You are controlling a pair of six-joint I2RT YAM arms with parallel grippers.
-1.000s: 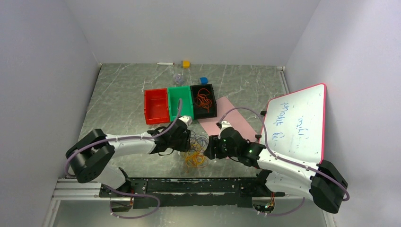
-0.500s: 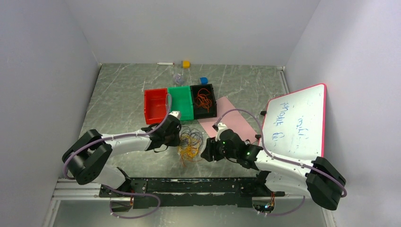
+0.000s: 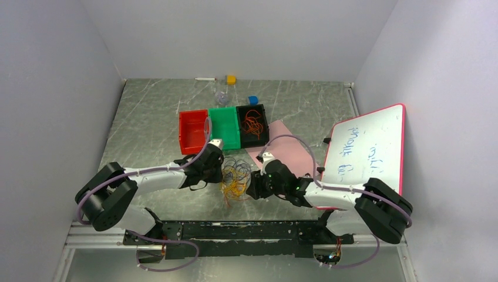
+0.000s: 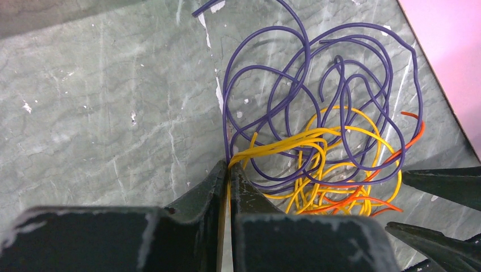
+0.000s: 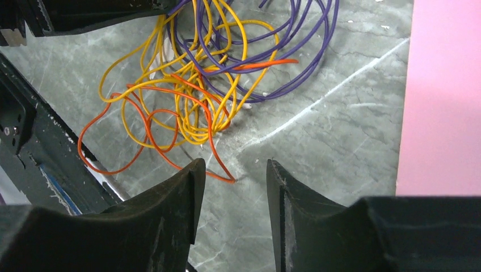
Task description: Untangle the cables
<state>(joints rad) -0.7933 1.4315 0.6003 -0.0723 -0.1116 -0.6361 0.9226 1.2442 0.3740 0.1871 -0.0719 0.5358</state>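
Observation:
The cables (image 3: 236, 177) lie as a small tangle of purple, yellow and orange loops on the grey table between both arms. In the left wrist view my left gripper (image 4: 230, 169) is shut on a yellow cable (image 4: 283, 144) that runs out of the pinch into the tangle; purple loops (image 4: 317, 68) spread beyond it. My right gripper (image 5: 232, 164) stands open just off the tangle's right edge, with a sharp bend of an orange cable (image 5: 218, 161) lying near the gap between its fingertips. In the top view the left gripper (image 3: 218, 170) and right gripper (image 3: 253, 187) flank the pile.
Red (image 3: 194, 130), green (image 3: 223, 126) and black (image 3: 252, 124) bins stand behind the tangle; the black one holds orange wires. A pink sheet (image 3: 288, 144) lies to the right, a whiteboard (image 3: 367, 153) leans at the far right. The black base rail (image 5: 34, 158) runs close by the tangle.
My left gripper has shut on a yellow cable and drawn back to the left and away. The tangle has shifted up-left with it. The right gripper has followed left and narrowed a little.

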